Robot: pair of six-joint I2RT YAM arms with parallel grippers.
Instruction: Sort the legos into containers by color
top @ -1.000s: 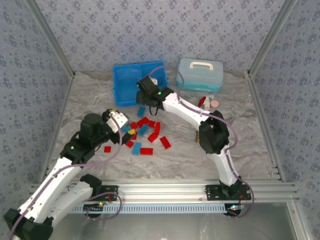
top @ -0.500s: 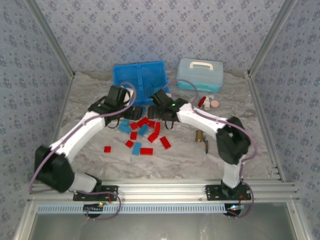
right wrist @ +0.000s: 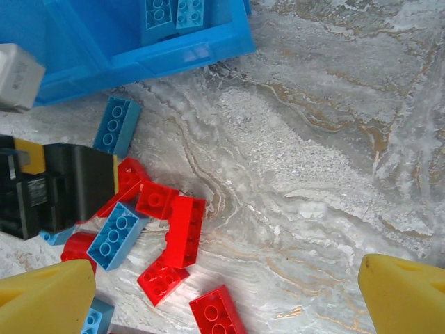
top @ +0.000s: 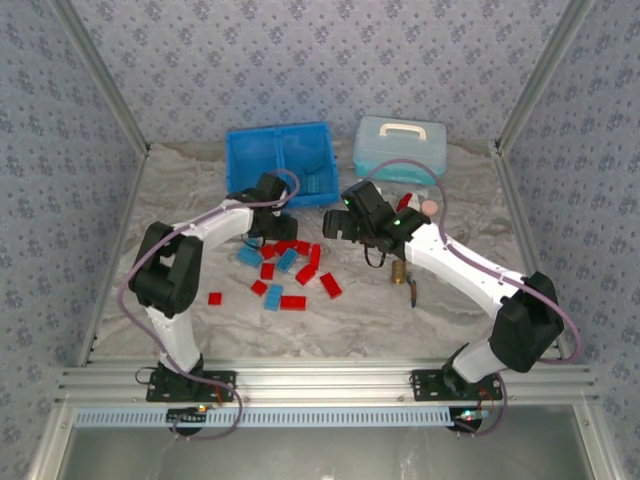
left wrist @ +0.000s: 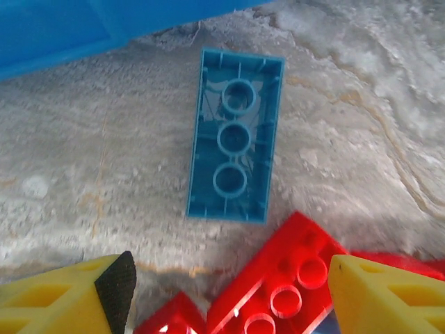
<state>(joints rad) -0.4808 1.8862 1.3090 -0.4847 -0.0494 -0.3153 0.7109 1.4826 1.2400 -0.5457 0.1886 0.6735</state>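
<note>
Hovering open, empty left gripper (left wrist: 226, 278) needs centring on upturned light-blue plastic brick (left wrist: 235, 145); skip nearby red plastic brick (left wrist: 281, 289). Right gripper (right wrist: 226, 271): wide, empty.

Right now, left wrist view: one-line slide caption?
Open left gripper over red bricks; upturned blue brick near the tray.

Top external: high behind the arm bases (top: 190, 385), overlooking the whole table (top: 480, 300). Wrist views look down closely, sharing the tray (left wrist: 55, 28)'s front wall and adjacent blue brick (left wrist: 235, 136).
</note>
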